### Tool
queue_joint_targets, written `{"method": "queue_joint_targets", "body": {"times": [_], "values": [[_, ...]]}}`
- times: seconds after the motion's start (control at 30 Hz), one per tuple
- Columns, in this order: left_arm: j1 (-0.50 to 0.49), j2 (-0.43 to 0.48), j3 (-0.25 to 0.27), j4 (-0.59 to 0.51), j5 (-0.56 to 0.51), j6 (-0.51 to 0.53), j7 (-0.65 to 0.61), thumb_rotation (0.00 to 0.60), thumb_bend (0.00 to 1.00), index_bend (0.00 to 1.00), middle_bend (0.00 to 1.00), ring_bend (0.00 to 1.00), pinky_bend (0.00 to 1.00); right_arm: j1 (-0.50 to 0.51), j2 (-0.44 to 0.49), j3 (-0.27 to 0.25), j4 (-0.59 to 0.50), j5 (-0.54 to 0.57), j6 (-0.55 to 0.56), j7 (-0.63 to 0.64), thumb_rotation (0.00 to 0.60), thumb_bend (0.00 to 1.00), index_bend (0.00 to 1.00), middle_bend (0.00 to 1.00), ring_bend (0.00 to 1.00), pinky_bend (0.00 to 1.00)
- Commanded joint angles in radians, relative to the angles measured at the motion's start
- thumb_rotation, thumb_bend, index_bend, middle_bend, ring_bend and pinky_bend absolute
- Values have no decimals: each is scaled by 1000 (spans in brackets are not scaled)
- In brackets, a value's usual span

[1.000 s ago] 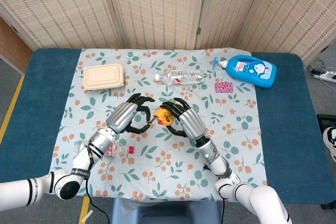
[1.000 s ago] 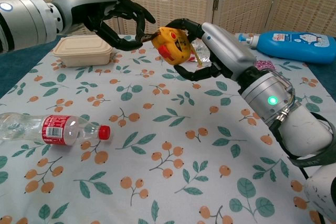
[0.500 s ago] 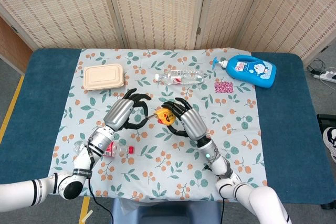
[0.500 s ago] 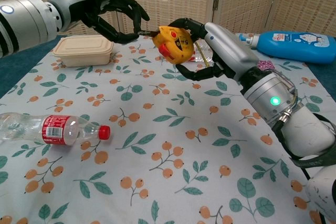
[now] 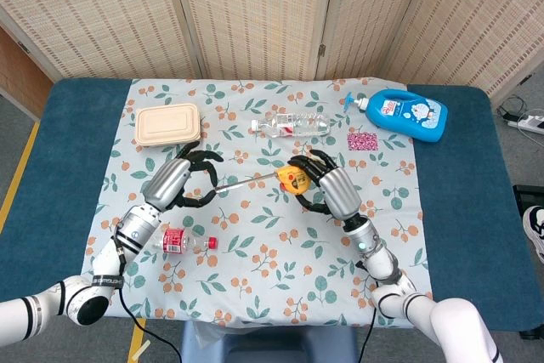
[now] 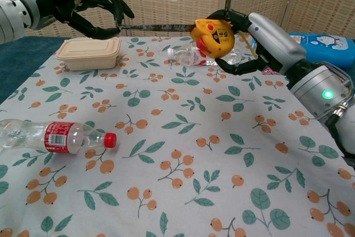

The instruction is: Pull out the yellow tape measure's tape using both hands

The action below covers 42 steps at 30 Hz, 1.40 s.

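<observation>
Overhead, the yellow tape measure (image 5: 293, 179) is seen held above the floral tablecloth (image 5: 272, 261), gripped by the right hand (image 5: 331, 190), while the tape's tip is pinched by the left hand (image 5: 174, 183) well to the case's left. A stretch of tape (image 5: 246, 181) is already drawn out between them, so the pull is judged well under way, with further extension possibly left. From the chest camera, the case (image 6: 213, 35) is enclosed by curled right fingers (image 6: 230, 18), and the tape (image 6: 158, 26) runs nearly level leftward from it to the left fingers (image 6: 113, 6), its long axis crosswise.
</observation>
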Motion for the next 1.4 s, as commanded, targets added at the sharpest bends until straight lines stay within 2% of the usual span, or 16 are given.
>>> {"method": "queue_joint_targets", "body": {"times": [0.03, 0.3, 0.7, 1.0, 1.4], "values": [[28, 39, 9, 15, 43, 3, -78, 600, 686, 740, 312, 254, 18, -21, 38, -4, -20, 4, 2, -1, 600, 421, 625, 442, 392, 154], [70, 102, 20, 31, 104, 24, -230, 600, 687, 746, 323, 266, 17, -65, 118, -3, -50, 20, 7, 13, 600, 422, 628, 444, 392, 154], [113, 185, 31, 46, 138, 25, -422, 600, 687, 747, 324, 268, 16, -145, 216, -3, -53, 50, 12, 60, 600, 421, 632, 446, 392, 154], [123, 213, 38, 49, 158, 17, -512, 600, 686, 747, 324, 268, 15, -171, 239, -1, -46, 55, 14, 79, 600, 421, 634, 447, 393, 154], [93, 258, 61, 55, 247, -42, -818, 600, 686, 747, 328, 270, 12, -172, 242, -5, -34, 41, 14, 111, 600, 422, 642, 451, 396, 154]]}}
